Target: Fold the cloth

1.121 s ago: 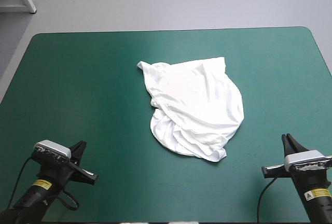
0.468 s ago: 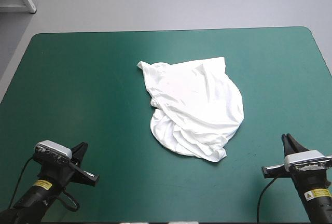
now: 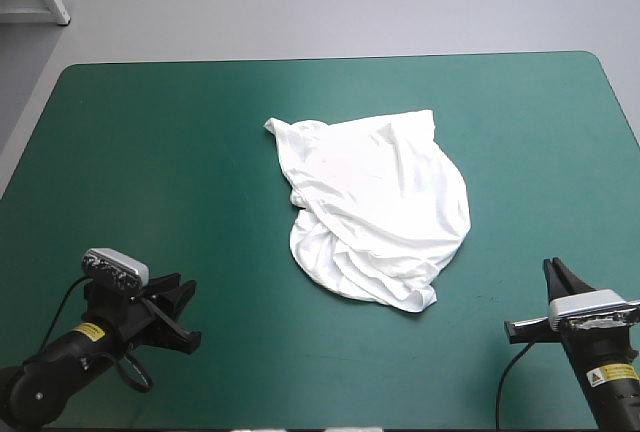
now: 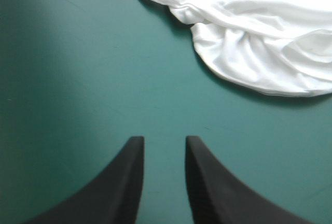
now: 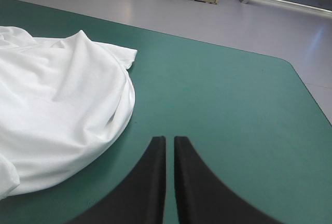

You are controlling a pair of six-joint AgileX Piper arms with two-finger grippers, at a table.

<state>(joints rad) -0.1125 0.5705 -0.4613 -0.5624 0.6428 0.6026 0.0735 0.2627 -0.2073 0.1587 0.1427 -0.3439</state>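
Observation:
The white T-shirt (image 3: 375,217) lies as a crumpled heap near the middle of the teal-green table, its edges rumpled and folded over. My left gripper (image 3: 180,292) is well above the cover near the front left, open, with nothing between its fingers. In the left wrist view the T-shirt (image 4: 249,27) lies ahead and off to one side of the left gripper (image 4: 164,140). My right gripper (image 3: 553,267) is near the front right, shut and empty. From the right wrist, the T-shirt (image 5: 57,99) is ahead and beside the right gripper (image 5: 170,138), well apart from it.
Bare teal-green cover (image 3: 180,142) surrounds the heap on all sides. The table's far edge (image 3: 330,57) meets a grey floor, and the rounded far right corner (image 5: 282,60) shows in the right wrist view.
My left arm has shifted right and swung toward the T-shirt, and its fingers have parted. The right arm and the T-shirt have not moved.

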